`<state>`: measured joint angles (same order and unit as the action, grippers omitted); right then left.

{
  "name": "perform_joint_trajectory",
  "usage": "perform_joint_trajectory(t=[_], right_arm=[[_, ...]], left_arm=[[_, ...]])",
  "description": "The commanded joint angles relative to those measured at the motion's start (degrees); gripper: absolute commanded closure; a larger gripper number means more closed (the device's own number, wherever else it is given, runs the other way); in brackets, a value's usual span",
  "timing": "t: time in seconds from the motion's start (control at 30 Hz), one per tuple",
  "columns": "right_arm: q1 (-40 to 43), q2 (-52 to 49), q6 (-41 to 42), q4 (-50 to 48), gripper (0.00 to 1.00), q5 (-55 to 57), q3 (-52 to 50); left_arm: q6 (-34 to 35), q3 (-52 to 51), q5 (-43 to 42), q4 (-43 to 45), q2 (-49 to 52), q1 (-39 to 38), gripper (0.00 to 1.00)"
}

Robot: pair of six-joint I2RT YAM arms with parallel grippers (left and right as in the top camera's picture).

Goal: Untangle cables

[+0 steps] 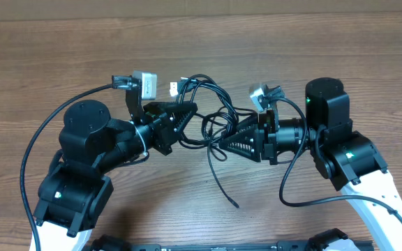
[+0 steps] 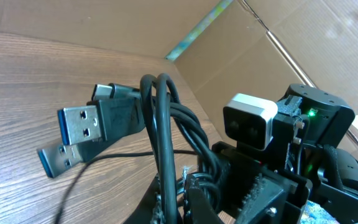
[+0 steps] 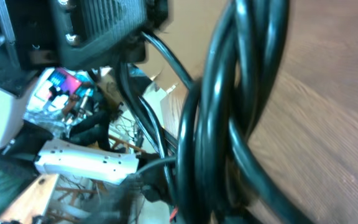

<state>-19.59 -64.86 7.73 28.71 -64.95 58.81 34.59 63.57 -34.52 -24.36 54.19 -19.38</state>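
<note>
The cables (image 1: 211,104) are a tangle of thin black loops hanging between my two grippers at the table's middle. One silvery USB tip (image 1: 175,87) sticks out at the upper left, and a loose tail ends near the front (image 1: 236,204). My left gripper (image 1: 190,108) is shut on a strand of the cables (image 2: 166,155). Two blue-tongued USB plugs (image 2: 79,124) jut out to the left. My right gripper (image 1: 220,141) points into the tangle from the right. The cables (image 3: 241,93) fill its wrist view and hide its jaws.
Thick black arm wires curve out at the left (image 1: 33,146) and right (image 1: 292,181). A cardboard wall (image 1: 257,7) runs along the table's far edge. A white robot arm link shows off the table in front of clutter.
</note>
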Motion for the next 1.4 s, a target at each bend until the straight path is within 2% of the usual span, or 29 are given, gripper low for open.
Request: perform_joint_trajectory(t=[0.0, 0.07, 0.3, 0.37, 0.4, 0.47, 0.5, 0.53, 0.57, 0.6, 0.63, 0.67, 0.7, 0.73, 0.77, 0.8, 0.83, 0.87, 0.93, 1.0, 1.03, 1.07, 1.1, 1.13, 1.17, 1.2, 1.23, 1.37], right_arm=[[-0.3, 1.0, 4.9, 3.6, 0.20, 10.3, 0.4], [-0.3, 1.0, 7.9, 6.9, 0.12, 16.0, 0.4], [-0.3, 1.0, 9.8, 8.3, 0.12, 14.3, 0.4], [-0.3, 1.0, 8.0, 4.7, 0.12, 11.0, 0.4], [-0.3, 1.0, 6.4, 0.2, 0.07, 6.6, 0.4], [-0.3, 1.0, 6.4, -7.8, 0.08, 0.7, 0.4], [-0.3, 1.0, 6.4, -9.7, 0.12, -0.8, 0.4], [-0.3, 1.0, 7.1, -11.8, 0.22, -2.4, 0.4], [-0.3, 1.0, 7.3, -12.7, 0.66, -2.9, 0.4], [-0.3, 1.0, 7.3, -12.4, 0.91, -2.9, 0.4], [-0.3, 1.0, 7.3, -11.8, 0.96, -3.0, 0.4], [-0.3, 1.0, 7.2, -11.4, 0.96, -3.9, 0.4], [-0.3, 1.0, 7.2, -11.5, 0.96, -5.5, 0.4], [-0.3, 1.0, 7.0, -11.5, 0.96, -6.7, 0.4], [-0.3, 1.0, 6.8, -11.4, 0.96, -7.4, 0.4], [-0.3, 1.0, 6.8, -11.2, 0.96, -7.4, 0.4], [-0.3, 1.0, 6.2, -10.6, 0.96, -7.4, 0.4], [-0.3, 1.0, 5.5, -10.1, 0.96, -7.5, 0.4], [-0.3, 1.0, 5.2, -8.5, 0.96, -7.5, 0.4], [-0.3, 1.0, 2.9, -8.4, 0.96, -9.9, 0.4], [-0.3, 1.0, 2.4, -8.4, 0.96, -10.8, 0.4], [-0.3, 1.0, 2.4, -8.4, 0.96, -10.8, 0.4], [-0.3, 1.0, 2.4, -8.4, 0.96, -10.8, 0.4], [-0.3, 1.0, 2.4, -8.4, 0.96, -10.3, 0.4], [-0.3, 1.0, 2.5, -7.7, 0.56, -8.9, 0.4], [-0.3, 1.0, 2.7, -5.7, 0.29, -6.5, 0.4], [-0.3, 1.0, 3.7, -0.5, 0.13, -0.1, 0.4], [-0.3, 1.0, 8.1, 10.1, 0.04, 12.3, 0.4]], left_arm=[[-0.3, 0.8, 0.6, 0.6, 0.0, 0.2, 0.96], [-1.3, 0.8, 1.4, 0.6, 0.0, 0.2, 0.96], [-2.0, 0.8, 3.4, 0.2, 0.0, 0.2, 0.96], [-2.0, 0.8, 1.4, 0.1, 0.0, 0.2, 0.96], [-2.0, 0.8, 0.3, -0.3, 0.1, 0.2, 0.96], [-1.9, 0.8, -1.2, -0.4, 0.1, 0.2, 0.96], [-1.5, 0.8, -1.6, -0.5, 0.1, 0.2, 0.96], [-1.5, 0.8, -2.3, -0.5, 0.1, 0.2, 0.96], [-1.1, 0.8, -3.1, -0.5, 0.1, 0.2, 0.96], [-0.7, 0.8, -3.1, -0.5, 0.1, 0.1, 0.96], [-0.7, 0.8, -3.0, -0.5, 0.1, 0.1, 0.96], [-0.7, 0.8, -3.0, -0.5, 0.1, 0.1, 0.95], [-0.7, 0.8, -3.0, -0.4, 0.1, 0.2, 0.84], [-0.7, 0.8, -2.4, -0.2, 0.1, 0.2, 0.48], [-0.7, 0.8, -2.4, 0.7, 0.1, 0.2, 0.43], [-0.7, 0.8, -2.4, 1.8, 0.1, 0.2, 0.32], [-0.6, 0.8, -2.4, 2.7, 0.1, 0.2, 0.29], [-0.3, 0.8, -2.4, 2.9, 0.1, 0.2, 0.29], [0.2, 0.8, -2.4, 3.6, 0.1, 0.2, 0.39], [0.1, 0.8, -2.3, 3.7, 0.1, 0.2, 0.61], [0.1, 0.8, -2.3, 3.7, 0.1, 0.2, 0.81], [0.1, 0.8, -2.3, 3.7, 0.1, 0.2, 0.93], [0.2, 0.8, -2.4, 3.7, 0.1, 0.2, 0.96], [0.2, 0.8, -2.4, 3.7, 0.1, 0.2, 0.96], [0.2, 0.8, -2.4, 3.6, 0.1, 0.2, 0.96], [0.1, 0.8, -2.4, 3.6, 0.1, 0.2, 0.96], [0.2, 0.8, -0.9, 3.5, 0.1, 0.2, 0.96], [0.8, 0.8, 8.7, 0.6, 0.0, 0.2, 0.96]])
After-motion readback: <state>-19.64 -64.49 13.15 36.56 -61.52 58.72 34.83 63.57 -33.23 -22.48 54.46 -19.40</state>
